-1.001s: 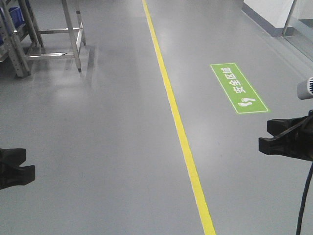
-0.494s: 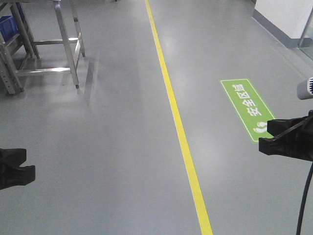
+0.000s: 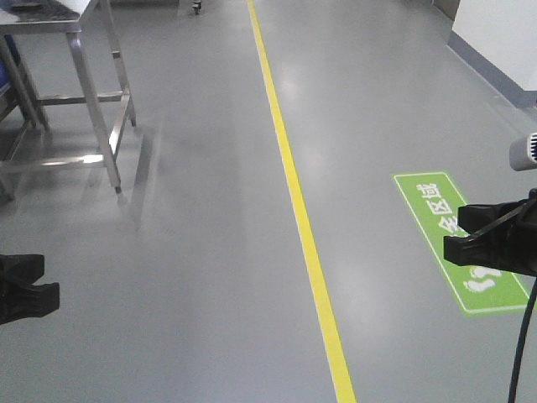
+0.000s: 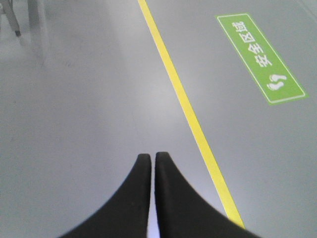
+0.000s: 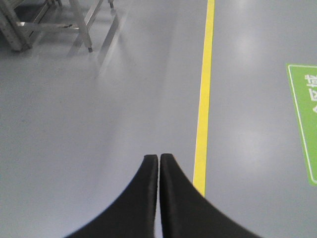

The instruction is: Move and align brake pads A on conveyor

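Floor (image 3: 185, 252) fills every view, with a yellow line (image 3: 306, 243) running near to far and a steel table (image 3: 42, 17) far left. Left gripper (image 4: 152, 158) and right gripper (image 5: 159, 158) are both closed and empty. No view shows the pads or conveyor.

Left gripper (image 4: 148, 158): 2 black curved fingers (image 4: 124, 208) pressed together to the tips, just a hairline seam between them, nothing held.
Right gripper (image 5: 158, 157): likewise closed, 2 black fingers tip to tip, empty.
Pose: both point forward, held in the air.
Spacing: well apart, 1 at each edge of the front view; the right one sits higher than the left.
Cable (image 3: 520, 344): black, hangs below the right gripper.
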